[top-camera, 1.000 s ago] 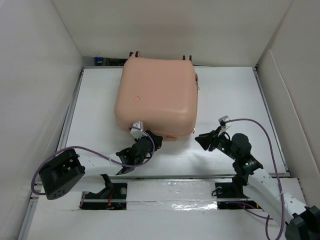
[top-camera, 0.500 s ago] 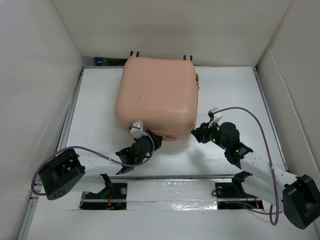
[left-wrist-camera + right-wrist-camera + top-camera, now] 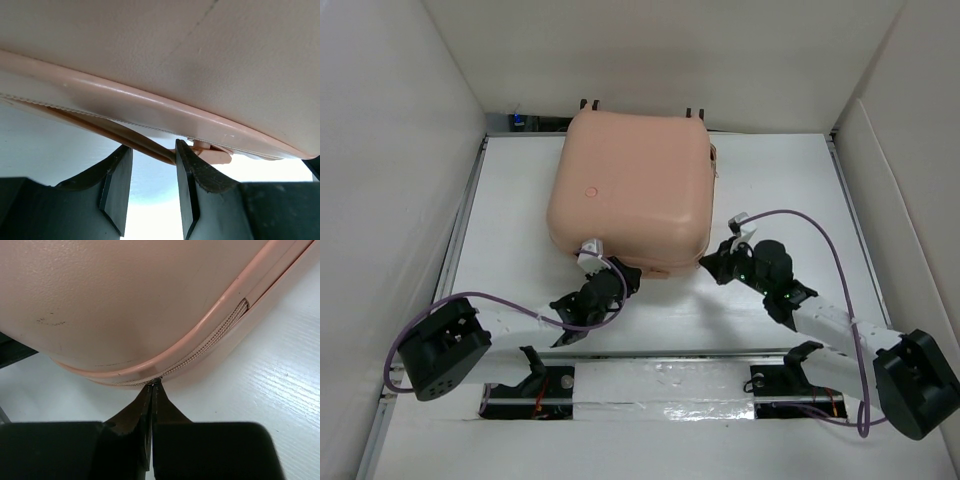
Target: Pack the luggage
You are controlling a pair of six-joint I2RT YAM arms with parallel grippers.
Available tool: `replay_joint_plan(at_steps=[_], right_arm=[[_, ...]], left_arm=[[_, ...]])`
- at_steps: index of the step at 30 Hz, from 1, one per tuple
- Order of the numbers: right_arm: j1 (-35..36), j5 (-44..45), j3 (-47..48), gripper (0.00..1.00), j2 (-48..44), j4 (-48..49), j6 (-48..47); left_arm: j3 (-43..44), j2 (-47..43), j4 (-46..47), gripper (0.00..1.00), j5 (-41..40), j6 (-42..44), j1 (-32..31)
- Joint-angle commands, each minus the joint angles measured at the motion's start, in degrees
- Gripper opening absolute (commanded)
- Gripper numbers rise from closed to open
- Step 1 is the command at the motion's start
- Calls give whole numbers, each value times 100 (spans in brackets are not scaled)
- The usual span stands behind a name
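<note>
1. Luggage [image 3: 632, 190] lies closed, shell up, on the white table [image 3: 780, 180], toward the far middle in the top view. Both arms reach its near edge. The left pincer [image 3: 617, 275] is at the middle of that edge and the right pincer [image 3: 713, 262] at the near right corner. The case lies straight ahead of each, and neither arm looks clearly nearer.
2. Left wrist view: the shell fills the upper frame just beyond the fingertips [image 3: 186, 165]. The left pincer is partly open. A peach strip [image 3: 125, 137] from under the rim slants through the gap, touching the right-hand finger but not clamped. A small pull tab [image 3: 216, 156] sits just beyond that finger.
3. Right wrist view: the right pincer's fingers are pressed together, their tips touching the zipper [image 3: 210, 347] where it curves round the corner. Whether a slider is nipped between them cannot be told. The zipper line follows the rim, so any pull probably has to run along it.
</note>
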Motion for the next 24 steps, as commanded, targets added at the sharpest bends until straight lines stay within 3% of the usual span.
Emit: replay_joint_plan(at_steps=[1,10,15,24], right_arm=[[43,258,87,0,99,567,-10],[1307,715,24,0,-736,-461,465],[2898,1154,534,0,-193,-470,808],[3094,1428,1544,0,1056,330,554]], left_arm=[[465,-98,984,0,863,812,-193],[1132,648,1494,0,1037,1128,-26],[1467,1132,1740,0,1187,1085,-26],[1406,1274,1882,0,1978,1225,43]])
